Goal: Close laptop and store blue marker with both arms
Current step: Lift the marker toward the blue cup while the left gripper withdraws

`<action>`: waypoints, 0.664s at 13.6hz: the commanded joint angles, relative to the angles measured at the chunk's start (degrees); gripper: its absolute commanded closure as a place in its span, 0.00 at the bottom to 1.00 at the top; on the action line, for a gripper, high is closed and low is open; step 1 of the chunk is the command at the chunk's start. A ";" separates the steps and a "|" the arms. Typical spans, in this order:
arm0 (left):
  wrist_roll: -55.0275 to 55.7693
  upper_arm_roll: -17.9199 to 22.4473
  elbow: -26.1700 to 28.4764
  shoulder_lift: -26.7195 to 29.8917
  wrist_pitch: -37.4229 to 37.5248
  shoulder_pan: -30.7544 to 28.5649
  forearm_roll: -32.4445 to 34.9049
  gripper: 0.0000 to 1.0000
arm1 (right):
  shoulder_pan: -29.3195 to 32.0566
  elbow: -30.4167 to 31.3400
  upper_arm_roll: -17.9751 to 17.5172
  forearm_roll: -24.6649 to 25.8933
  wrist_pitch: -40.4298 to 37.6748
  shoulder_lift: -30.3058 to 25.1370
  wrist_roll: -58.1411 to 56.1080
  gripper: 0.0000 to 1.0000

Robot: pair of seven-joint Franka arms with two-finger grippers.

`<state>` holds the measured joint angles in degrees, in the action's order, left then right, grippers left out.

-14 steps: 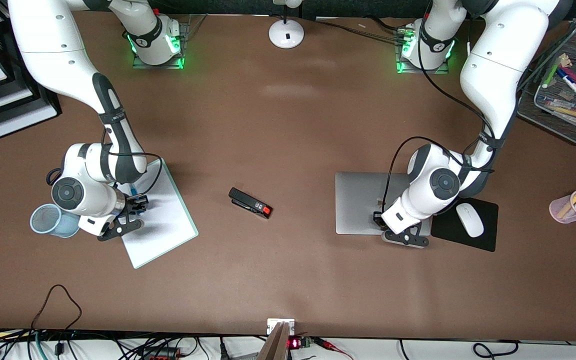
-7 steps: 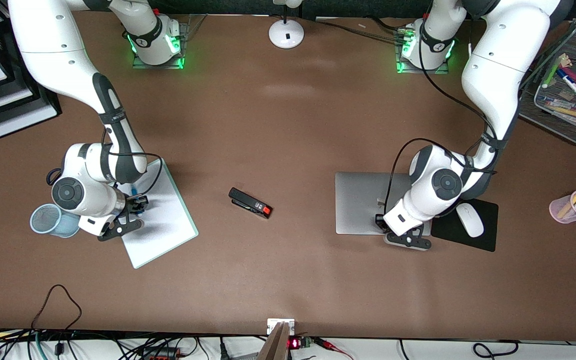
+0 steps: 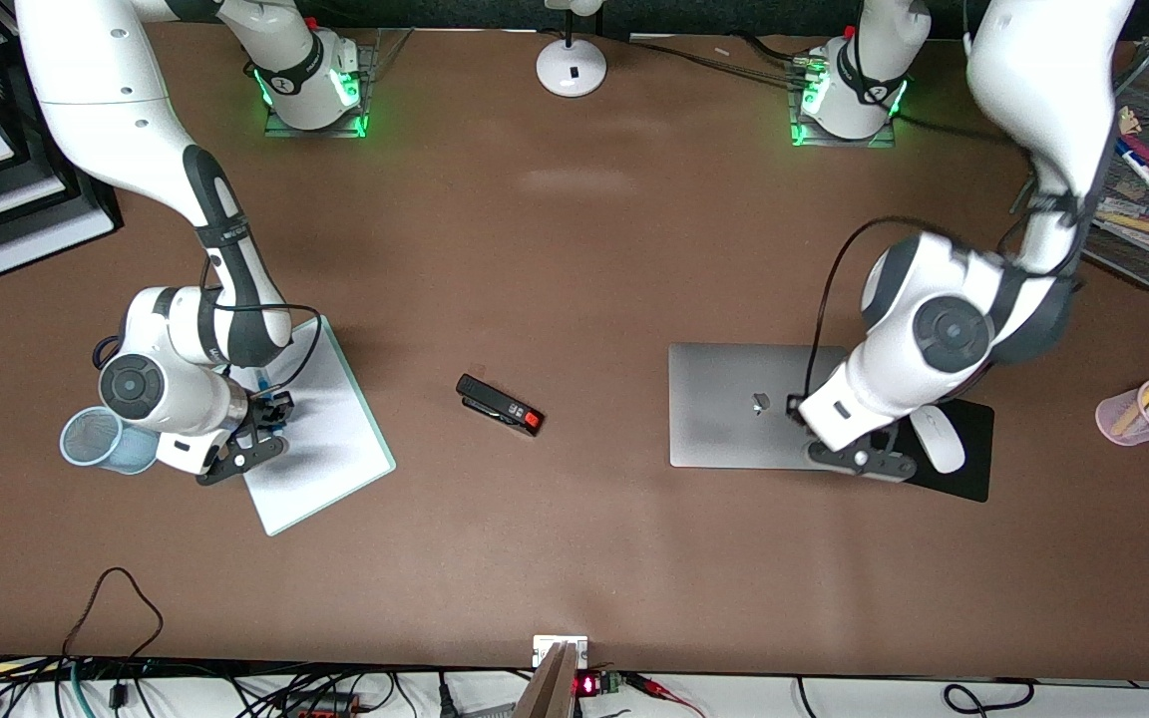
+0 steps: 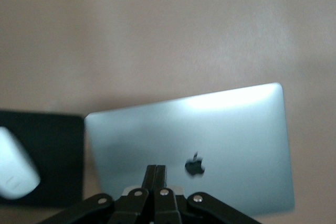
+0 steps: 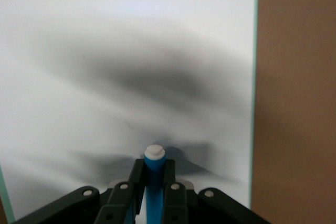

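Laptop (image 3: 746,406) lies lid-up, flat on the bench (image 3: 574,249) toward the left arm's end; left gripper (image 4: 155,182) hangs over its lid, fingers pressed together with nothing between, likely from pushing the lid shut. Right gripper (image 5: 153,182) pinches the blue marker (image 5: 154,179) over the white clipboard (image 3: 325,449), right beside the blue mesh cup (image 3: 96,439), the probable store spot.

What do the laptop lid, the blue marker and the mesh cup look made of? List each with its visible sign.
Laptop: probably brushed aluminium, a matte silver lid with soft glare and a dark logo.
Blue marker: likely smooth plastic, a bright uniform blue barrel with a whitish end cap, clamped in the right gripper.
Mesh cup: apparently wire mesh, fine see-through grid, pale blue coating.
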<state>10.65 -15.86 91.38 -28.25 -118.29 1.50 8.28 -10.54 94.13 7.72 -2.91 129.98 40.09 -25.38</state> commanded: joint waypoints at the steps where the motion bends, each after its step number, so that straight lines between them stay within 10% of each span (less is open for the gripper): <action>1: -2.46 -0.66 1.70 6.88 8.92 -1.40 0.69 1.00 | 0.08 -2.11 0.01 -1.13 -2.10 -3.24 -6.33 0.94; 4: -3.88 -1.10 1.88 12.68 19.03 -1.58 -2.98 0.99 | 0.08 -2.02 -2.01 -1.40 -4.54 -7.73 -13.36 0.97; 5: -4.14 -1.10 1.88 14.09 21.76 -1.76 -4.57 0.85 | 0.08 -2.02 -2.01 -1.57 -6.30 -9.74 -16.25 0.97; 7: -4.15 -1.10 1.88 16.38 24.77 -1.67 -4.68 0.16 | 0.34 -2.11 -1.84 -5.59 -11.56 -13.96 -21.70 0.97; 9: -4.23 -0.92 1.88 18.22 25.39 -1.76 -4.68 0.00 | 2.35 -2.11 -1.48 -6.32 -12.20 -16.26 -31.69 0.97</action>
<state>7.91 -16.51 91.60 -12.88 -93.68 0.70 4.46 -10.44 90.72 6.30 -7.43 119.16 27.05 -48.42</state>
